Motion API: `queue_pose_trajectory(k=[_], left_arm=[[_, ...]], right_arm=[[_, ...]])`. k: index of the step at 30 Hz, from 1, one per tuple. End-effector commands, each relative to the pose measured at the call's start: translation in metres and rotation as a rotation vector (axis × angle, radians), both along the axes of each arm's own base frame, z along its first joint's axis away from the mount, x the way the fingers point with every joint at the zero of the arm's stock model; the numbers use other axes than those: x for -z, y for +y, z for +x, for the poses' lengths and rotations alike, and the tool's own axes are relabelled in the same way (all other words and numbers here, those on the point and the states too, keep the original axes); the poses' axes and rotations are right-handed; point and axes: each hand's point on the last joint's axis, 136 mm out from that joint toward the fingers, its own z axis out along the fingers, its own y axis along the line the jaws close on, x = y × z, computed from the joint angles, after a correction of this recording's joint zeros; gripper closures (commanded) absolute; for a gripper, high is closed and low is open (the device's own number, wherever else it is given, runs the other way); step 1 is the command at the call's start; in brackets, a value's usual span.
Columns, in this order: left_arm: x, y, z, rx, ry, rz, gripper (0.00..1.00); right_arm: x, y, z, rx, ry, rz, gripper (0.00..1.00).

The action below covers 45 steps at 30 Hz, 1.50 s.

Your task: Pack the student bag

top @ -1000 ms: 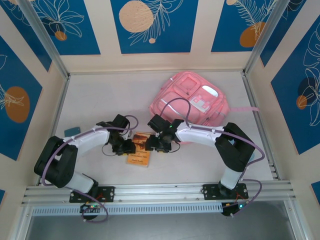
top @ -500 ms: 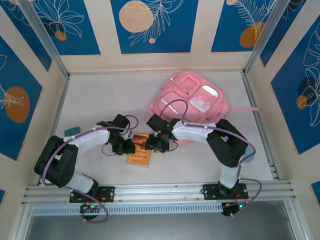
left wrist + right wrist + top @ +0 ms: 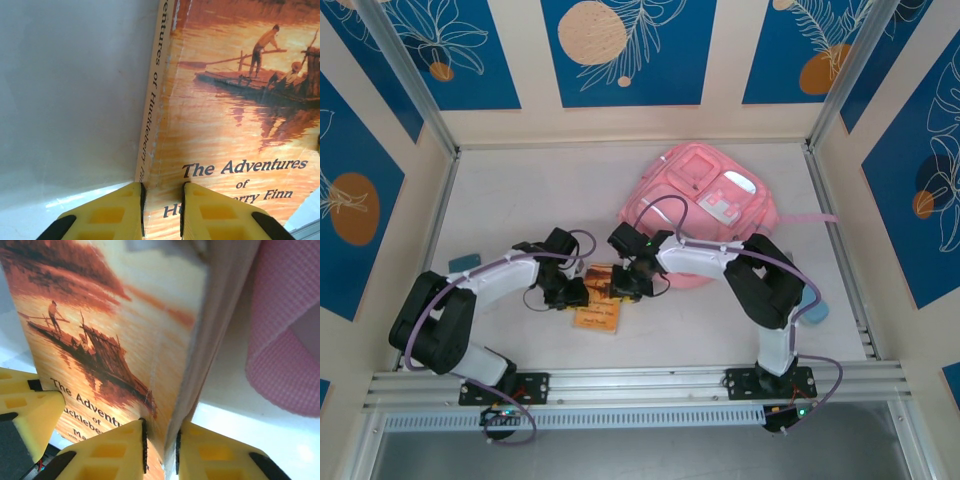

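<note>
The student bag (image 3: pixel 705 200) lies flat at the back right of the table, and its pink fabric (image 3: pixel 285 330) shows at the right of the right wrist view. An orange paperback book (image 3: pixel 600 312) is in front of it, with a raft picture on the cover (image 3: pixel 225 125). My left gripper (image 3: pixel 574 293) is at the book's spine side. Its jaws (image 3: pixel 162 187) are pinched on the spine edge, one pad on the spine and one on the cover. My right gripper (image 3: pixel 620 287) is shut on the page edge (image 3: pixel 160 425), and the cover (image 3: pixel 125 325) stands tilted up beside it.
A small teal card (image 3: pixel 466 262) lies at the left by the side rail. A pale blue object (image 3: pixel 812 305) sits at the right beside the right arm's elbow. Aluminium rails and patterned walls box in the table on three sides.
The right arm has reached further left and its jaws have closed onto the book's page edge. The left jaws have narrowed a little on the spine; that arm has stayed put.
</note>
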Motion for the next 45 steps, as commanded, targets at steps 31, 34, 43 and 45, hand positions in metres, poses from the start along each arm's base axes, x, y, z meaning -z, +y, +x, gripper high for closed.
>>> queue_pose_trajectory(k=[31, 34, 43, 45], left_arm=[[-0.125, -0.013, 0.042, -0.27, -0.255, -0.545, 0.0], [-0.121, -0.016, 0.043, -0.268, -0.237, -0.56, 0.0], [-0.137, -0.03, 0.048, -0.256, -0.229, -0.683, 0.26], [-0.141, -0.029, 0.049, -0.259, -0.241, -0.683, 0.39]], right_arm=[[-0.157, -0.01, 0.035, -0.023, -0.204, 0.772, 1.0], [-0.16, -0.012, 0.036, -0.018, -0.201, 0.788, 1.0], [-0.156, -0.016, 0.04, 0.013, -0.175, 0.803, 1.0], [-0.152, -0.018, 0.041, 0.022, -0.173, 0.786, 1.0]])
